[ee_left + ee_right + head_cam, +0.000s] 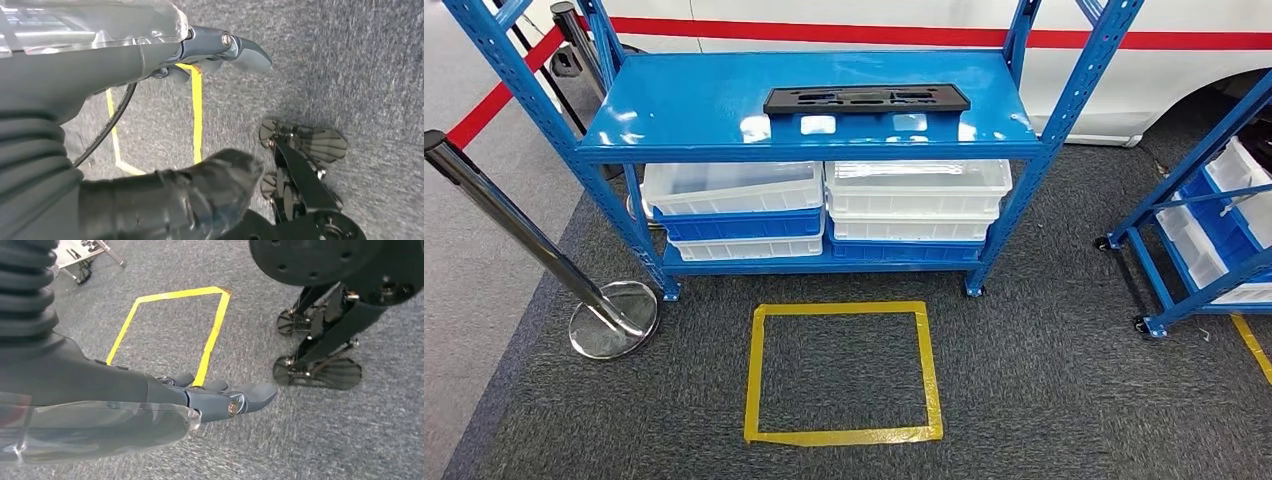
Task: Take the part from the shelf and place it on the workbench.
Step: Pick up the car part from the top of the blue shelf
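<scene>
My left robot hand [220, 50] hangs over the grey carpet [1044, 380], fingers straight and apart, holding nothing; most of it sits behind the wrist cover. My right robot hand [220, 397] hangs the same way, fingers stretched out, empty, above a corner of the yellow tape square [844, 372].

The part [866, 98] lies flat on the top board of the blue shelf [704, 100], about midway from front to back, right of centre. It is a long, flat black plate with several cut-out recesses; I cannot make out their detail. Bright glare patches on the board sit just in front of it.

White and blue bins [824, 210] fill the lower level. A second blue rack [1204, 220] is cut off at the right edge. A chrome post [534, 240] stands to the left.
</scene>
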`<action>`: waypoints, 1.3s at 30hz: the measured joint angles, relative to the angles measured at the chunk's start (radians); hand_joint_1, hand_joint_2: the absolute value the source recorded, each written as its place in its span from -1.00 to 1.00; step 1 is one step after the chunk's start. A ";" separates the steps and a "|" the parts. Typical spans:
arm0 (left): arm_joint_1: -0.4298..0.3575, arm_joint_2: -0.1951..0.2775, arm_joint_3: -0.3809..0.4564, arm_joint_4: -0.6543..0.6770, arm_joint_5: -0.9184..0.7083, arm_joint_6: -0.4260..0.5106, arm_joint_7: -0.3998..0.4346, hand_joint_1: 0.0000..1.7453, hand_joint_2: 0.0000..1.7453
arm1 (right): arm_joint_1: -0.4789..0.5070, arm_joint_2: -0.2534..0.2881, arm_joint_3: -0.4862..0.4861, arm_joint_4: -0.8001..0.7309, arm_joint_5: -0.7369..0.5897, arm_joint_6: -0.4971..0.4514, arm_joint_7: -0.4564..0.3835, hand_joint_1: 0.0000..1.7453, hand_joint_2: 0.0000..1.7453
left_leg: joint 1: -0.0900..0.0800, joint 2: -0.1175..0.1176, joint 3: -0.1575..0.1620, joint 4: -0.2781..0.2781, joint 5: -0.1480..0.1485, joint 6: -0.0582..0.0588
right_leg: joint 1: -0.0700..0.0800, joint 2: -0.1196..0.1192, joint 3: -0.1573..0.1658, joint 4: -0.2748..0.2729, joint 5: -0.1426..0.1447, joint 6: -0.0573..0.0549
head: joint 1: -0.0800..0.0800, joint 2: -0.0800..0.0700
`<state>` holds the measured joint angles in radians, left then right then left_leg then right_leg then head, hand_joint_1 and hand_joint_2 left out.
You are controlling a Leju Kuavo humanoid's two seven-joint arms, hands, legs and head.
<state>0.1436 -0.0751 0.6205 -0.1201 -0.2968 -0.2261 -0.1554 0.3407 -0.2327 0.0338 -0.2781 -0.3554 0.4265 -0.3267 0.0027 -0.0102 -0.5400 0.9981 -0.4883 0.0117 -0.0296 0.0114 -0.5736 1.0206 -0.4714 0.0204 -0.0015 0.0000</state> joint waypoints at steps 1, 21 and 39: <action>-0.001 -0.001 0.006 0.004 0.000 -0.001 -0.001 -1.00 -1.00 | 0.018 -0.002 -0.001 -0.030 -0.006 0.000 0.006 -1.00 -1.00 | 0.000 0.000 0.000 0.000 0.000 0.000 | 0.000 0.000 0.000 0.000 0.000 0.000 | 0.000 0.000; -0.008 0.055 0.022 0.061 -0.054 -0.119 -0.033 -1.00 -1.00 | -0.138 -0.101 0.031 -0.595 0.124 -0.053 -0.151 -1.00 -1.00 | 0.000 -0.001 0.000 0.000 0.003 0.002 | 0.000 -0.002 0.002 0.001 0.002 0.002 | 0.000 0.000; 0.010 0.139 -0.040 0.101 -0.083 -0.228 -0.084 -1.00 -1.00 | -0.533 -0.210 0.167 -1.060 0.287 -0.105 -0.184 -1.00 -1.00 | 0.000 -0.001 0.001 0.001 0.005 0.001 | 0.000 -0.002 0.002 0.001 0.003 0.001 | 0.000 0.000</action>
<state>0.1536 0.0635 0.5810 -0.0195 -0.3800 -0.4542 -0.2392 -0.1927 -0.4423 0.2013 -1.3383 -0.0689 0.3213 -0.5108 0.0028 -0.0116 -0.5386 0.9990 -0.4837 0.0130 -0.0296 0.0097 -0.5717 1.0220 -0.4683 0.0212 -0.0015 0.0000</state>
